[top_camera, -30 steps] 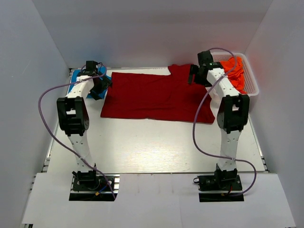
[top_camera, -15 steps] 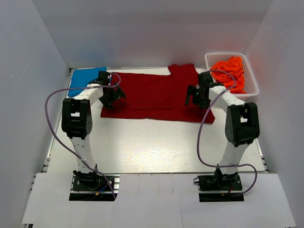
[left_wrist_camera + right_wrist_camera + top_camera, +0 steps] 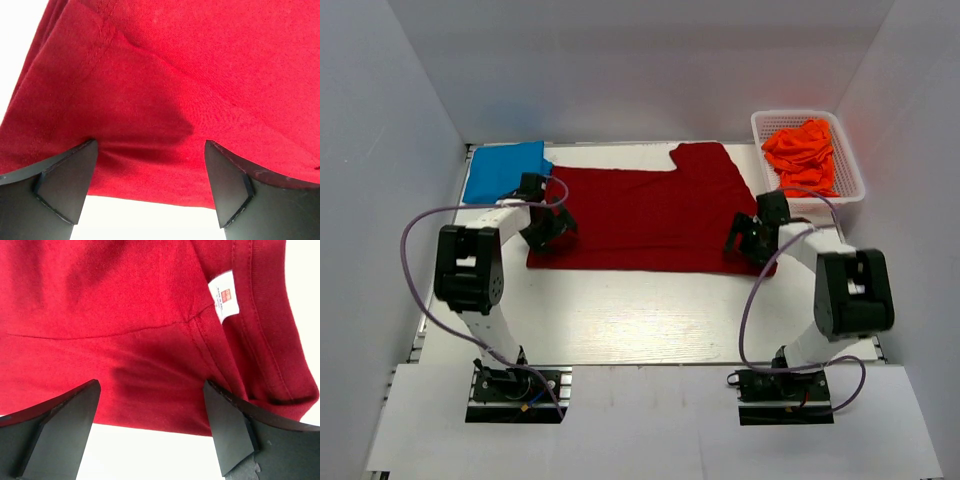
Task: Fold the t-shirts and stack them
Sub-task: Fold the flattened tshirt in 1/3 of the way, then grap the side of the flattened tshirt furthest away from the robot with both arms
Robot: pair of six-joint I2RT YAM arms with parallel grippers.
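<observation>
Left claw (image 3: 548, 225) sat released at the near-left corner of the dark red t-shirt (image 3: 650, 215), right claw (image 3: 745, 243) released at its near-right corner by the neck tag (image 3: 224, 294). The shirt lay spread on the desk (image 3: 640, 310), blue t-shirt (image 3: 503, 170) far-left.

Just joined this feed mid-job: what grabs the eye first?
A dark red t-shirt lies spread across the table, the left end effector and right end effector open, low over its near edge. A blue t-shirt sits far left; orange t-shirts fill the far-right basket.

neck tag (image 3: 223, 294) print illegible, red t-shirt (image 3: 125, 300) edges cropped
</observation>
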